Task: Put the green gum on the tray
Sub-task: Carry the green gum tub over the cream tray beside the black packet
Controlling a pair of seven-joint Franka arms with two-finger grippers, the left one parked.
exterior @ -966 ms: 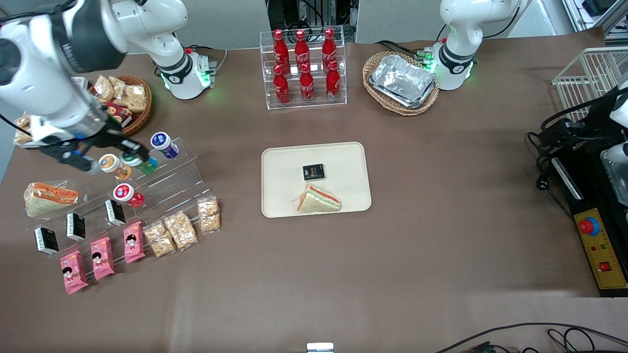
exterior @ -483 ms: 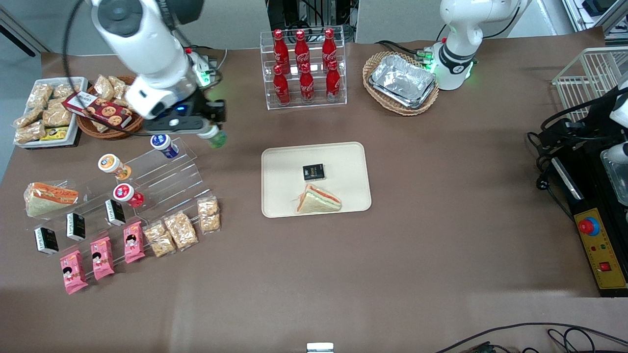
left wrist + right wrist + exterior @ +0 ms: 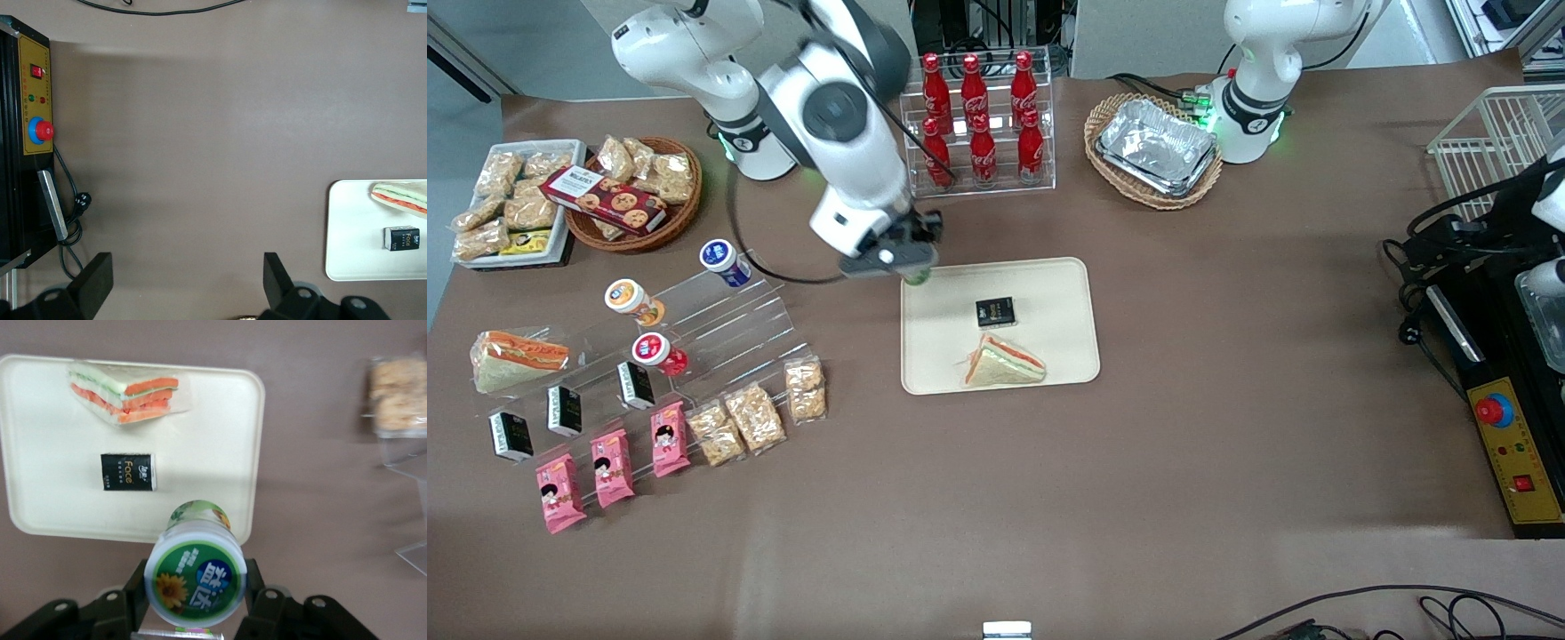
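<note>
Above the tray's (image 3: 1049, 293) corner nearest the working arm's base, your gripper (image 3: 914, 267) holds the green gum (image 3: 195, 577) clamped between its fingers, lid toward the wrist camera. The can hangs right over the rim, so carry it further inward before lowering. Aim for the bare patch beside the small black box (image 3: 129, 471), well apart from the sandwich (image 3: 128, 392). Set it down upright, then let go gently so it doesn't roll.
</note>
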